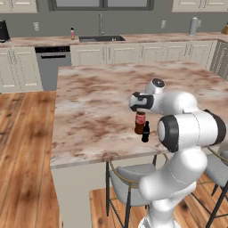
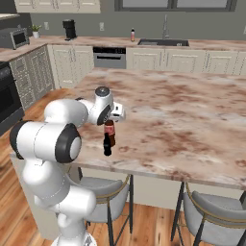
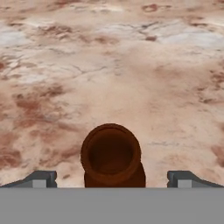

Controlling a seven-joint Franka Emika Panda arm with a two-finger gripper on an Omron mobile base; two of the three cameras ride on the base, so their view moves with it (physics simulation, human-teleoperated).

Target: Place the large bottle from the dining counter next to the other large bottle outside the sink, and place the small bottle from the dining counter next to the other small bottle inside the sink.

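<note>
Nearest the base, two grey stools (image 2: pixel 103 192) are being seen tucked under the near edge of the dining surface (image 1: pixel 89 107), above the wooden floor (image 1: pixel 22 147). On the marbled top, close to that near edge, the brown bottle (image 1: pixel 140 123) is being shown standing upright, with the small black bottle (image 1: pixel 145 132) standing just beside it at about four o'clock in the left base view, the two seemingly touching, though this cannot be told for sure. Directly above the brown bottle the claw (image 3: pixel 112 178) is being held spread wide, pinching nothing; in the hand view its two fingertips (image 3: pixel 40 179) are being seen well apart at three and nine o'clock of the bottle's open mouth, which is being looked straight down into. Farther off, toward twelve o'clock, the wall surface (image 1: pixel 147 39) is being shown with the dark sink (image 1: pixel 101 38) and its tall faucet (image 1: pixel 100 23). The pinkish dark-capped bottle (image 1: pixel 72 34) is being seen standing outside the sink, at its nine o'clock. A dishwasher (image 1: pixel 53 67) is being shown below that bottle.
</note>
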